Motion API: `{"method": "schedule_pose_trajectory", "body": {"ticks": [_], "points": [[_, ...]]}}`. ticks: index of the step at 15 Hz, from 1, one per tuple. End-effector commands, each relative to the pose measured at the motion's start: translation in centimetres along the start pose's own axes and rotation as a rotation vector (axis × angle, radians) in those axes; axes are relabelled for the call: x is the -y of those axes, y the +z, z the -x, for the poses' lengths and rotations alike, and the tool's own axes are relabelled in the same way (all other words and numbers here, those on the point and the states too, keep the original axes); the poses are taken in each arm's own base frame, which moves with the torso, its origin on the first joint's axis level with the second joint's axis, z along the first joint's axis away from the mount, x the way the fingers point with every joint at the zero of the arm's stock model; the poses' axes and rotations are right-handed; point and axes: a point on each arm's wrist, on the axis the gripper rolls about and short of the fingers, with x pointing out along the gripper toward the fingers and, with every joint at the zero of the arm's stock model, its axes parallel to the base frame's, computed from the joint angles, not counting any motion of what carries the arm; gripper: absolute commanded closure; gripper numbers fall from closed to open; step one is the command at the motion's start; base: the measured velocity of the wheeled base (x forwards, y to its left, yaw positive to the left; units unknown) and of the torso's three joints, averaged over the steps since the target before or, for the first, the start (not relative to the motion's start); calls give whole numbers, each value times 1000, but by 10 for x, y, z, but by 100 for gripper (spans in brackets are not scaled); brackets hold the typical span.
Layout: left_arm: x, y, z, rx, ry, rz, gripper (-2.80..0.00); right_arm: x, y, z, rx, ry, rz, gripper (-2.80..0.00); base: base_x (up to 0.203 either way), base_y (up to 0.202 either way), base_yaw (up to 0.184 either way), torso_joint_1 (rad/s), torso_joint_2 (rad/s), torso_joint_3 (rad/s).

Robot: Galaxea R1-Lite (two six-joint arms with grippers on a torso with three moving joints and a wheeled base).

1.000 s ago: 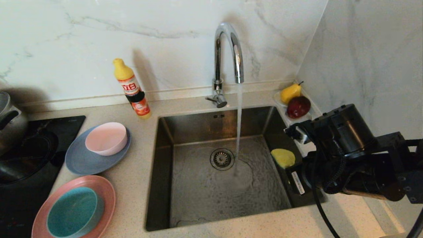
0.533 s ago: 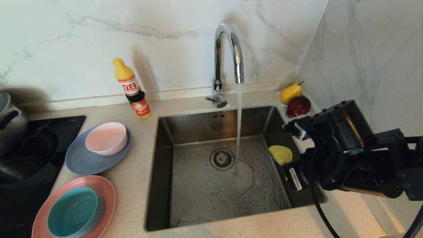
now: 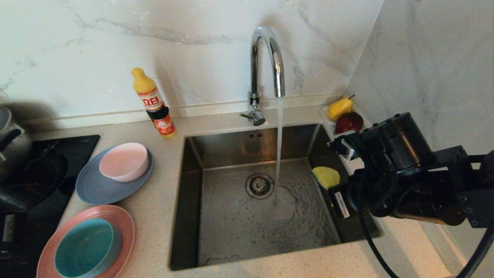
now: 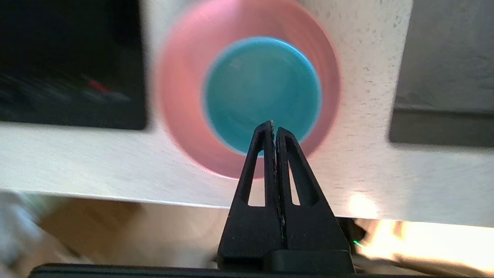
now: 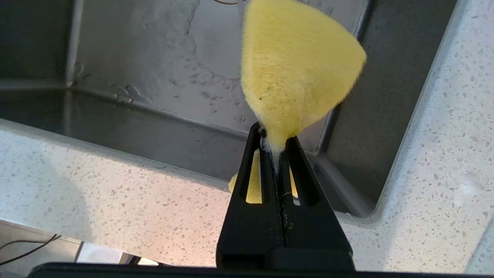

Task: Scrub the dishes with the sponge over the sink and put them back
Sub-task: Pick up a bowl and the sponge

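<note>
A yellow dish-soap bottle (image 3: 153, 103) with an orange label is standing upright on the speckled countertop (image 3: 162, 200), close against the marble backsplash (image 3: 96, 50). To its left, a black cooktop (image 3: 23, 185) is occupying the counter's edge, with a steel pot (image 3: 9, 143) sitting at its far corner, only partly in view. In the corner on the right, a yellow pear (image 3: 339, 108) and a dark red apple (image 3: 348, 122) are resting together, touching, on a small white dish (image 3: 325, 114) beside the marble side wall (image 3: 424, 61).

Yellow sponge (image 5: 297, 73) (squashed) over sink (image 3: 231, 227); dishes (image 3: 112, 170) stacked on counter.
</note>
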Motion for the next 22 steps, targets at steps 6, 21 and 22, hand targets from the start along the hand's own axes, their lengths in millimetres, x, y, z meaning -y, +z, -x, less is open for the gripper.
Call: {"method": "schedule_pose_trajectory", "body": {"ticks": [6, 21, 22], "points": [[-20, 10, -55, -223, 20, 186, 0, 0, 0, -2, -5, -2, -3, 0, 0, 0, 0, 0, 0, 0], [-46, 8, -98, -272, 86, 378, -280, 0, 6, -3, -10, -48, -3, 0, 0, 0, 0, 0, 0, 0], [-46, 8, -101, -282, 84, 385, -280, 0, 6, -3, -9, -47, -2, 0, 0, 0, 0, 0, 0, 0]]}}
